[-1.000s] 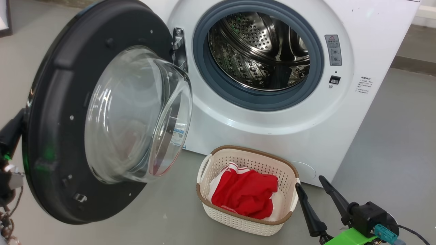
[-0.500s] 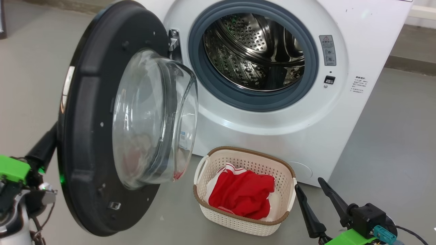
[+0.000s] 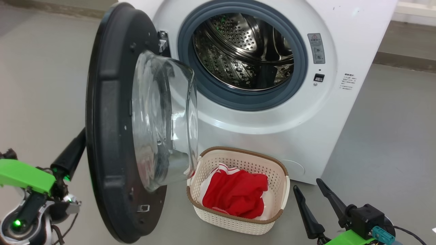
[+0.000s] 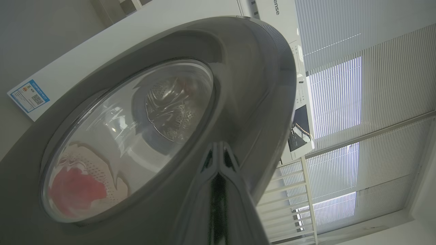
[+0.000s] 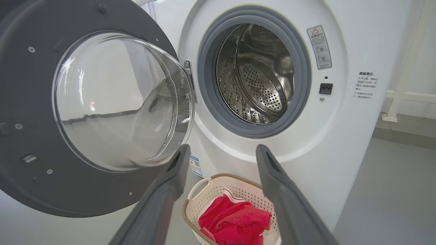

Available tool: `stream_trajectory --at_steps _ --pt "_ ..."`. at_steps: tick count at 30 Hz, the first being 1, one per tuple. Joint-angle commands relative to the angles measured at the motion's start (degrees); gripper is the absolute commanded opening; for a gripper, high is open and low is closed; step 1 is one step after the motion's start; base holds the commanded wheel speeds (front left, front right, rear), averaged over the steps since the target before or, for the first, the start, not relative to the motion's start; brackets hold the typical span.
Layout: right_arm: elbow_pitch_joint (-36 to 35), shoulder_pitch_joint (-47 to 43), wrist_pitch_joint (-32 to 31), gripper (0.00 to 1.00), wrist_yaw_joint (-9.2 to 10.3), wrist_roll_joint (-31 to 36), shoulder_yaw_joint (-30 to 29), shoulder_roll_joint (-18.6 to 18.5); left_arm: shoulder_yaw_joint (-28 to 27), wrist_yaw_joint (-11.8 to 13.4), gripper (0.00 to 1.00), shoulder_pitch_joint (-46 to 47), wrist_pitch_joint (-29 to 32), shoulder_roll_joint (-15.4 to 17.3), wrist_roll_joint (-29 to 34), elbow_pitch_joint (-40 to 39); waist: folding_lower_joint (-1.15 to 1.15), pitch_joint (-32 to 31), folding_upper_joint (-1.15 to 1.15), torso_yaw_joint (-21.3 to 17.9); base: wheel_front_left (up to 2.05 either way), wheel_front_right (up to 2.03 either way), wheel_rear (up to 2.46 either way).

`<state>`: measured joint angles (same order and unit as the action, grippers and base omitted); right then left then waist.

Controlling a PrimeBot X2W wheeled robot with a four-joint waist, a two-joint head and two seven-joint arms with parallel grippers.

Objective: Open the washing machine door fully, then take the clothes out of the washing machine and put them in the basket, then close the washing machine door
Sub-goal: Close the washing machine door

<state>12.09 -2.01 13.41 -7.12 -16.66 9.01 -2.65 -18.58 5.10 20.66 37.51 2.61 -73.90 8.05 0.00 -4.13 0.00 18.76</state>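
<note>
The washing machine (image 3: 340, 51) stands with its drum (image 3: 242, 51) bare steel inside. Its black door (image 3: 109, 136) hangs half open on the left hinge, and I see it nearly edge-on, the glass bowl (image 3: 163, 119) bulging toward the basket. My left gripper (image 3: 76, 144) is shut, its tips against the door's outer face (image 4: 255, 85); the fingers (image 4: 219, 160) lie pressed together there. Red clothes (image 3: 235, 197) lie in the cream basket (image 3: 238, 151) on the floor before the machine. My right gripper (image 3: 306, 183) stands open to the basket's right, holding nothing.
Grey floor surrounds the machine. In the right wrist view, the open right gripper (image 5: 223, 148) frames the basket (image 5: 207, 190) and clothes (image 5: 235, 221), beside the door (image 5: 20, 85). A blue label (image 4: 30, 96) sits on the machine's lower front.
The door has swung toward the machine's opening, turning from nearly face-on to almost edge-on. My left gripper has followed behind it, rightward. The camera has shifted a little. The right gripper holds its place.
</note>
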Motion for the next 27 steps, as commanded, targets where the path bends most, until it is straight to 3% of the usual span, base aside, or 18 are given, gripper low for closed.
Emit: stream_trajectory --at_steps 1,16,27 --pt "-1.19 3.09 0.6 1.0 -0.36 -0.02 1.38 -0.22 0.1 0.22 0.0 0.17 0.18 0.46 -1.22 -2.58 0.0 0.07 0.0 -0.57 0.0 0.0 0.0" --pt "-1.28 3.58 0.65 1.0 -0.36 0.07 1.32 -0.22 4.49 0.95 0.0 -4.06 -4.2 0.28 -6.13 -7.63 0.0 0.76 0.0 -4.21 0.0 0.0 0.0" --pt "-1.64 4.27 0.53 1.0 -0.36 0.49 1.18 -0.22 8.43 -0.01 0.0 -3.87 -7.65 0.27 -9.53 -7.58 0.0 2.21 0.0 -7.57 0.0 0.0 0.0"
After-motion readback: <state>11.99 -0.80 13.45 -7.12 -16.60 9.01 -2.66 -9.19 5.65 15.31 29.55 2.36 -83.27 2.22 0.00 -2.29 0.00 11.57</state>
